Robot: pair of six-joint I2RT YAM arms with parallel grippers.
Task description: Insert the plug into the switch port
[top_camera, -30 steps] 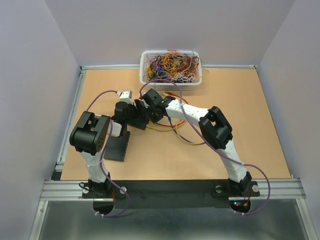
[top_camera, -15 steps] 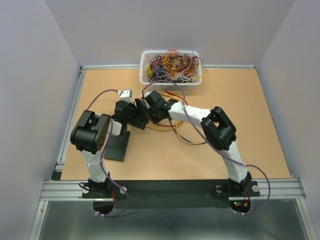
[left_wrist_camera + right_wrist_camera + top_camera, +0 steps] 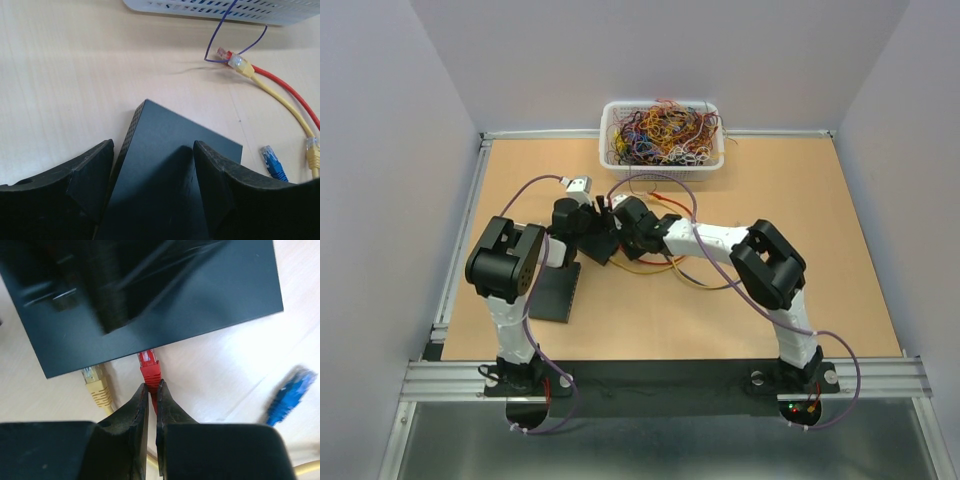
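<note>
The black switch (image 3: 170, 165) lies between my left gripper's (image 3: 152, 147) wide-set fingers, the right finger resting on its top face, so the gripper holds it. In the top view the left gripper (image 3: 588, 225) and the switch (image 3: 605, 245) sit left of centre. My right gripper (image 3: 151, 385) is shut on the red cable just behind the red plug (image 3: 149, 367). The plug's tip touches the switch's (image 3: 150, 295) near edge; whether it is inside a port is hidden. A yellow plug (image 3: 96, 382) sits at the same edge to its left. The right gripper (image 3: 628, 228) is next to the switch.
A white basket (image 3: 662, 135) full of tangled cables stands at the back. Red and yellow cables (image 3: 665, 262) loop on the table right of the switch. A blue plug (image 3: 290, 395) lies loose to the right. A black plate (image 3: 552, 290) lies near the left arm.
The right arm has moved slightly toward the front, bringing the red plug up to the switch's edge. The left gripper and the switch shifted slightly to the right.
</note>
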